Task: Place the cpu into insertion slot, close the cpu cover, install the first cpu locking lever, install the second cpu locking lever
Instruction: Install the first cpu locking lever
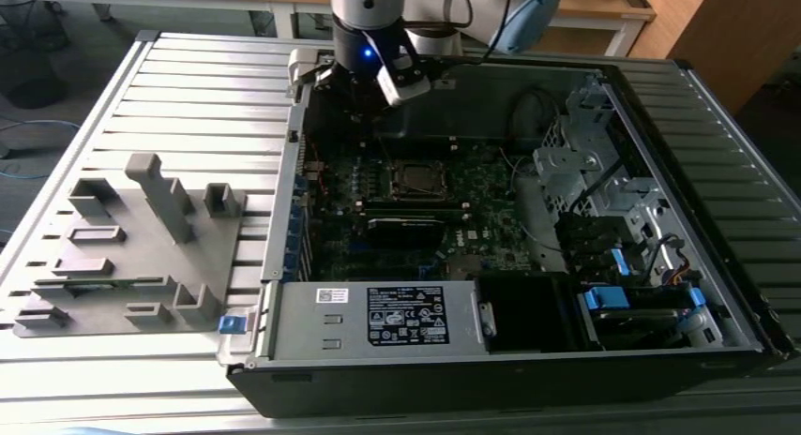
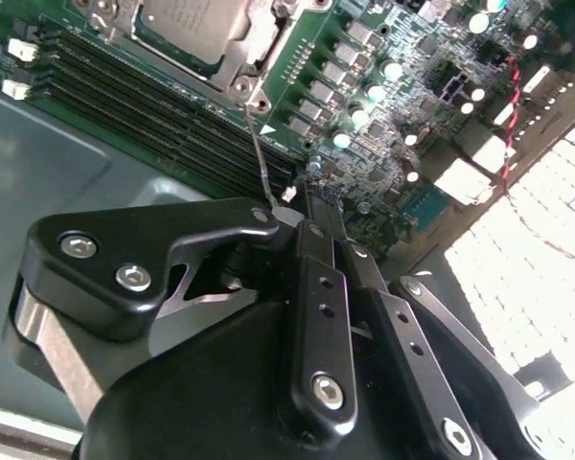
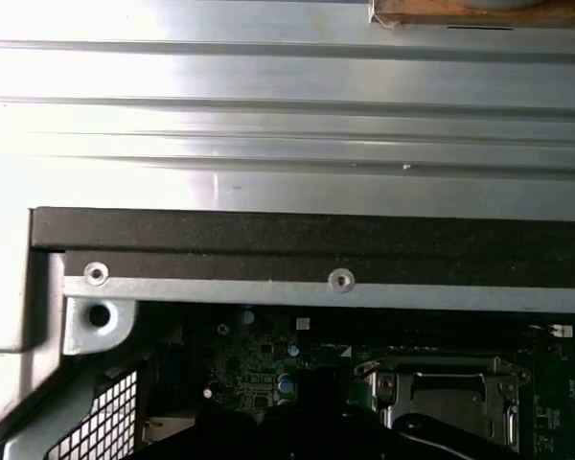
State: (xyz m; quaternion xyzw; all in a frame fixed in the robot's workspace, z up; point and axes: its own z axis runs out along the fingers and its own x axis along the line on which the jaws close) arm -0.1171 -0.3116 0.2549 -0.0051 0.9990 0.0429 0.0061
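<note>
Pincer (image 2: 307, 203) clenched just beside thin locking lever (image 2: 259, 144), cpu (image 2: 187, 19) partly cut off.

In the exterior view the arm (image 1: 368, 18) was cut off by the picture's edge at twelve o'clock. Its wrist hid the part of the case toward eleven o'clock from the socket (image 1: 417, 179). The socket was too small to tell whether it was closed or latched. In the second wrist view the edge cropped most of the cpu (image 2: 184, 21) and the cpu cover (image 2: 241, 50). The gripper (image 2: 307, 201) masked the motherboard (image 2: 393, 125) behind it. The thin locking lever (image 2: 259, 144) seemed to end at its tip, with contact unclear.
</note>
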